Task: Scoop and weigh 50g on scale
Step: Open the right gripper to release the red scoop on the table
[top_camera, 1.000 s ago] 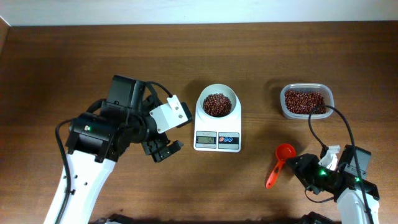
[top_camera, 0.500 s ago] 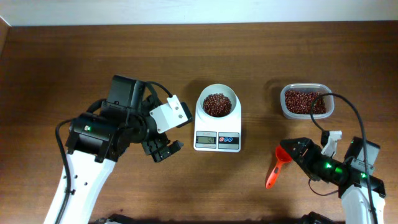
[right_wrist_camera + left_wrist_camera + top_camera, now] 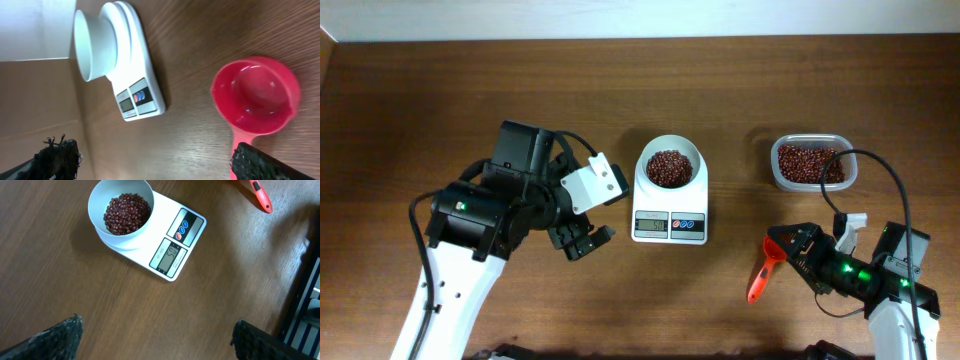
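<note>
Looking down on a dark brown wooden surface, with a pale wall strip at 12 o'clock. Finding the scale near the centre, carrying its round white bowl at the 12 o'clock end and showing its display at the 6 o'clock end. Noting the 50g, small red-brown beans, heaped inside that bowl and covering its floor. Reading the display in the left wrist view as something like fifty, though lacking the sharpness for certainty.

Spotting a clear tub at 2 o'clock from the scale, holding plenty more beans. Spotting an orange-red scoop at 4 o'clock from the scale, lying flat on the wood and looking empty in the right wrist view.

Seeing the right end effector hovering at the scoop's cup with fingers spread wide, gripping nothing. Seeing the left end effector at 8 o'clock from the scale, likewise spread wide and holding nothing, well apart from everything.

Judging the scooping and pouring as done, with the scoop set down. Judging the remainder as only confirming the reading and, perhaps, pulling the arms clear.
</note>
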Available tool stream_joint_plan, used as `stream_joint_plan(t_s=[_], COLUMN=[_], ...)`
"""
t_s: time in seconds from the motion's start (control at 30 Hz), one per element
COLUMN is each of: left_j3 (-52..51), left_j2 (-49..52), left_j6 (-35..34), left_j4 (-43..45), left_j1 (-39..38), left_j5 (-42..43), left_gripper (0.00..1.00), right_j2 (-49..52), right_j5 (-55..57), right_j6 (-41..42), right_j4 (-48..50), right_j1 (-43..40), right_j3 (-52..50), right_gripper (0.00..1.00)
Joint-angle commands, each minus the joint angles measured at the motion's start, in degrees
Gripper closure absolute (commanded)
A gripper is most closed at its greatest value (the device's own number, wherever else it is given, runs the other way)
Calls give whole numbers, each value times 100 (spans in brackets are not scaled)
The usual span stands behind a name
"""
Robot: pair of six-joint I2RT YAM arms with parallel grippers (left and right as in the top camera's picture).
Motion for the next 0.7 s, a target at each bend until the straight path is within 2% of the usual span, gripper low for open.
stream_joint_plan(t_s=[0.0, 0.37, 0.47, 0.67], left_j3=[87, 87, 87, 87], left_j2=[-20, -20, -20, -20], left_j6=[114, 114, 114, 114], left_j4=[-7, -7, -7, -7], left_j1=[26, 26, 26, 26], left_j5=[83, 83, 83, 83], left_gripper=[1, 1, 1, 1], right_j2=[-55, -55, -109, -680], right_j5=[581, 767, 1054, 1856], right_j6=[-120, -577, -573, -573], right_j4=[-2, -494, -411, 52], right_j1=[-15, 26, 258, 1248], right_j3=[107, 103, 103, 103], right_gripper=[1, 1, 1, 1])
